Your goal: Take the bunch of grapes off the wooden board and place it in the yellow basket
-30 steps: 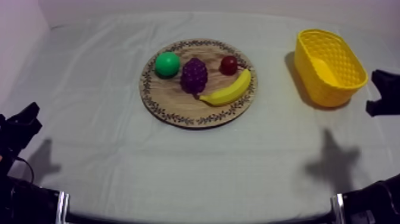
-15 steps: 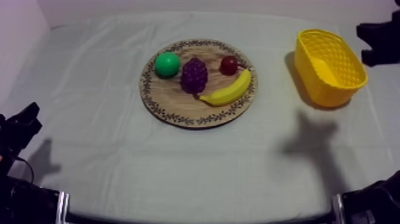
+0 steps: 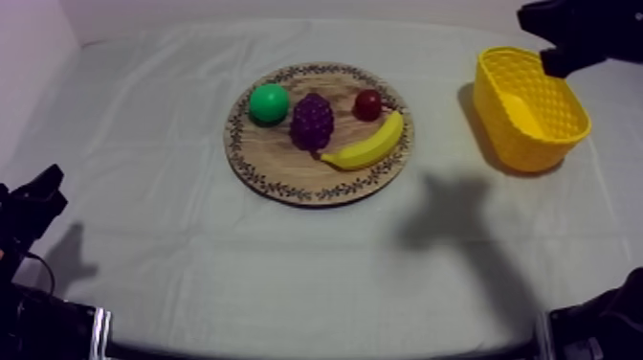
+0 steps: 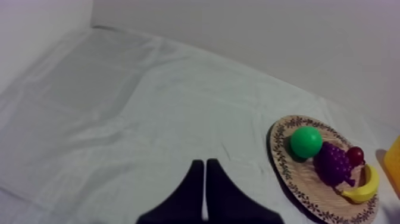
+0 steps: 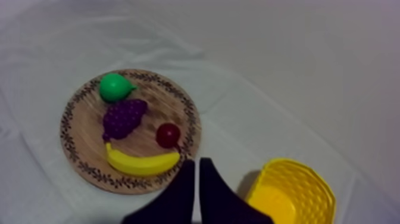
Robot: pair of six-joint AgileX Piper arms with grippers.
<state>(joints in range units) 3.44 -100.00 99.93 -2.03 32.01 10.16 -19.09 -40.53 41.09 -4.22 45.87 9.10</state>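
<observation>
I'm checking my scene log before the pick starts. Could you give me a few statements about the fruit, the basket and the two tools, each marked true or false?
1. The bunch of grapes lies on the wooden board. True.
2. The banana is in the yellow basket. False: it lies on the board, beside the grapes.
3. The right tool is shut on the grapes. False: its fingers lie together on nothing, up near the basket.
4. The left tool is shut on nothing. True.
5. The pear sits between the grapes and the small red fruit. False: the grapes sit between those two.
</observation>
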